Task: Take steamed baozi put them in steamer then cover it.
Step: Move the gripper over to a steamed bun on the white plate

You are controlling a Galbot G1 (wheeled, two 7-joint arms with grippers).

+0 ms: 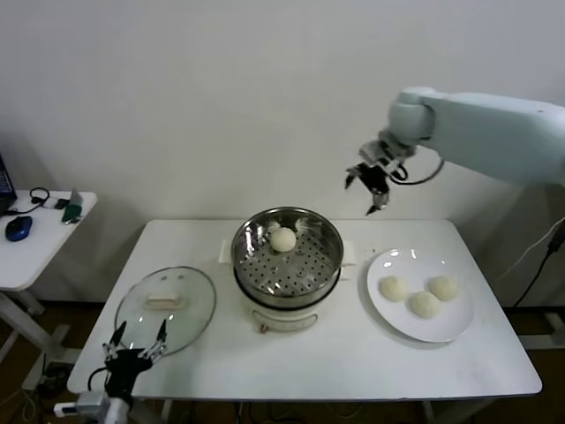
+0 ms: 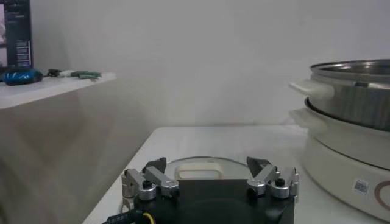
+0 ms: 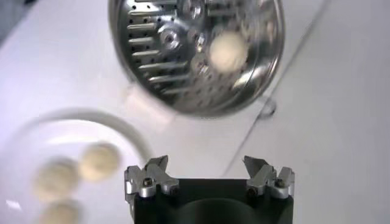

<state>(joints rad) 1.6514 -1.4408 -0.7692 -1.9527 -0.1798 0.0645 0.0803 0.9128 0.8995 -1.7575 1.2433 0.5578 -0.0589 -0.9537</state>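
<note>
One smooth baozi [image 1: 282,238] in perforated steel steamer [image 1: 328,265]; glass lid [image 1: 166,306] left, plate [image 1: 441,331] right; right gripper [image 1: 366,183] above, left gripper [image 1: 135,341] beside lid, jaws wide, empty.

**One bun in the pot, three on the plate**

The steamer [image 1: 286,265] — a shiny steel pot on a white base — stands uncovered at mid-bench. One off-white steamed baozi [image 1: 282,239] sits on its perforated tray, toward the back wall. Three more buns [image 1: 420,295] lie close together on the white plate [image 1: 446,329] to the steamer's right. The cover [image 1: 166,308] — clear glass, white bar handle — lies flat on the bench to the steamer's left.
</note>
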